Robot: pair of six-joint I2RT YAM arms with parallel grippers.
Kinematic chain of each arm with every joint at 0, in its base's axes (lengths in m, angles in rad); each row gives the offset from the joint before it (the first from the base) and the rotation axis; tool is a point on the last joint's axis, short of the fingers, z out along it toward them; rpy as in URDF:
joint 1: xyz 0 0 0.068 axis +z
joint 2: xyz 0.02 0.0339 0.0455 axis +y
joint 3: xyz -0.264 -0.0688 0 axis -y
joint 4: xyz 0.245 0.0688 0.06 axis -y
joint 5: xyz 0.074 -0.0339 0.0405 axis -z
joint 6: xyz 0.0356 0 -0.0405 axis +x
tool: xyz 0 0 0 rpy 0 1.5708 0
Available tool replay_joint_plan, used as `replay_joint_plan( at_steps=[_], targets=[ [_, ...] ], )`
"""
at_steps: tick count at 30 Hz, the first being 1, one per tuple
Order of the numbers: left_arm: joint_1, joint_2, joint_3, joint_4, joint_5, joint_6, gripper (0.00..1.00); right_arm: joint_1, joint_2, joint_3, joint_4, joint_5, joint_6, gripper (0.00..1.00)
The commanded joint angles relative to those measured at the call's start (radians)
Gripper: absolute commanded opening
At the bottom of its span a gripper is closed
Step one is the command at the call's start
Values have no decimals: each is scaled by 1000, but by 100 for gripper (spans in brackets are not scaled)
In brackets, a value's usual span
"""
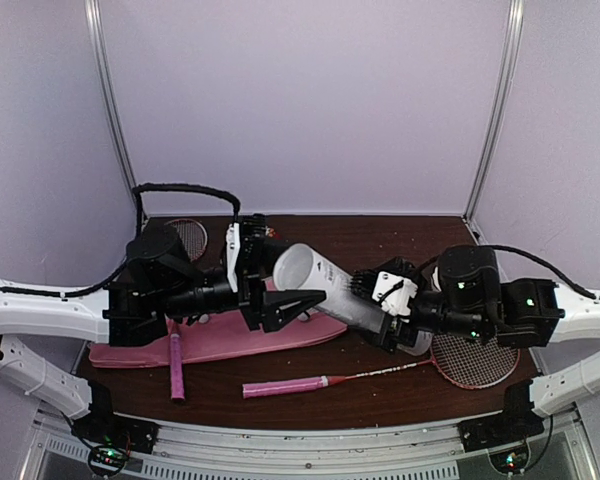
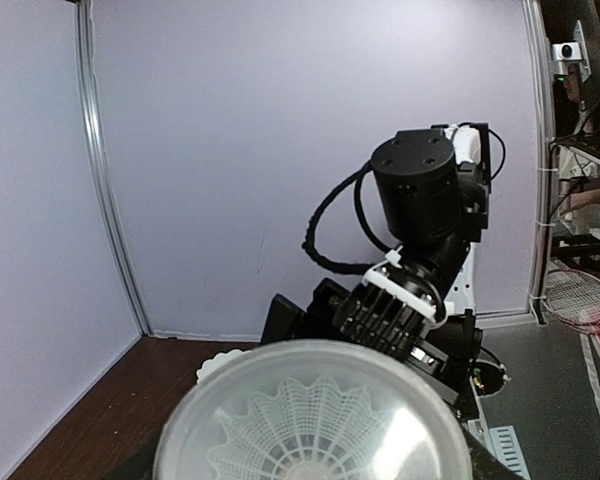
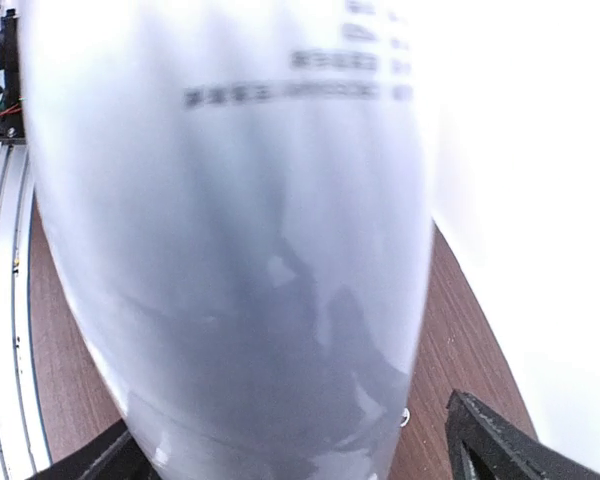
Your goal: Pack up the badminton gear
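Tube [image 1: 325, 280] sits mid-frame in the top view, tilted, with its open mouth pointing up-left and its other end low by the right arm. Right jaws are spread around its lower half. In the wrist view one finger [image 3: 492, 440] is clear of the wall; can't tell if the other touches. Left jaws are spread, just below the tube mouth, with the tube between them. One shuttlecock [image 2: 315, 430] is inside the tube, feather skirt visible through the mouth. Pink bag [image 1: 230, 343] lies flat on the counter [image 1: 410, 235], lower left. First racket [image 1: 177, 365] has its handle at the bag's near edge and its head upper left. Second racket [image 1: 280, 387] lies along the bottom, head under the right arm.
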Motion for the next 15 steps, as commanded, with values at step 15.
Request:
replay_joint_plan(
  at_steps=[15],
  targets=[
    [-2,40,-66,360,-32,-123,58,5,93,136,40,-46,19,97]
  ],
)
